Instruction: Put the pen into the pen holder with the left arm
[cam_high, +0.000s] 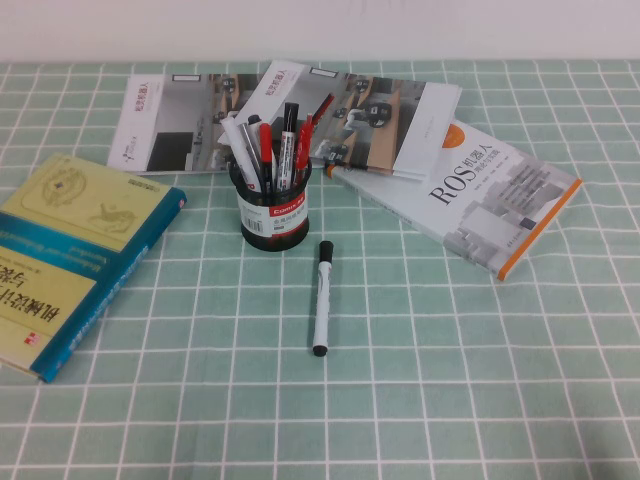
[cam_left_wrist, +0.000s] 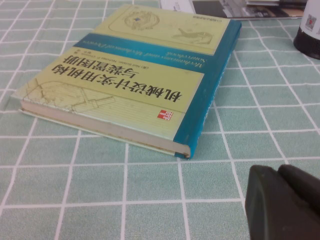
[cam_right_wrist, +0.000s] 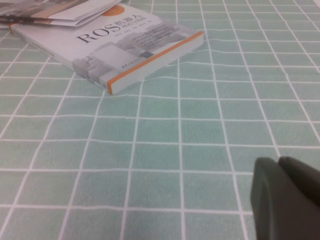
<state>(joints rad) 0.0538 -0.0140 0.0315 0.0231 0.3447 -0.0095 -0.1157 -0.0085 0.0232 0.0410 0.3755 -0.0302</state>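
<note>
Near the table's middle the pen (cam_high: 322, 297) lies untouched just before the holder (cam_high: 273, 212), left gripper (cam_left_wrist: 284, 202) and right gripper (cam_right_wrist: 287, 199) both closed, empty, back by the near edge.

All you get of the robot is two dark slivers. The left gripper (cam_left_wrist: 282, 202) appears in the left wrist view as matte black, rounded blocks split by a thin seam. The right gripper (cam_right_wrist: 287, 200) looks alike in the right wrist view: dull charcoal, smooth, soft-edged, unmarked.
</note>
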